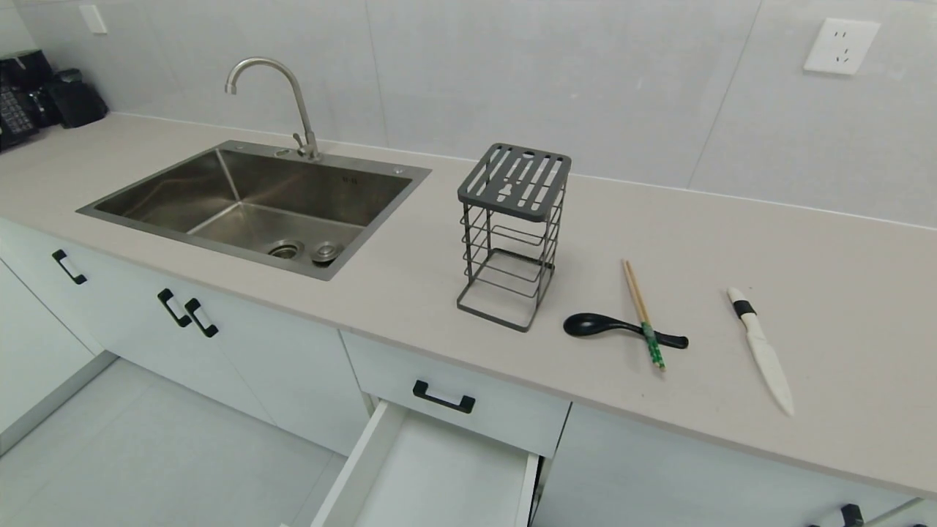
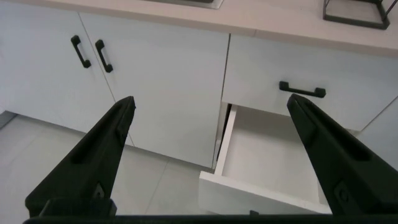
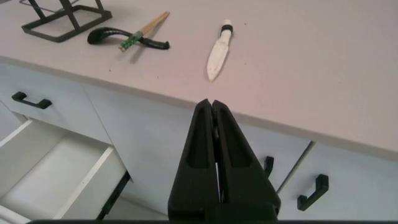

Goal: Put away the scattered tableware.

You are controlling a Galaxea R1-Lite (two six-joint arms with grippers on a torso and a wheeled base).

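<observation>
Tableware lies scattered on your pale counter: a black spoon with the chopsticks crossing its handle, and a white knife apart to their right. A wire rack stands upright just left of the spoon, between it and the steel sink. A white drawer under the counter stands open. Your left gripper has its fingers spread wide before the cabinets; your right gripper is pressed together, holding nothing.
</observation>
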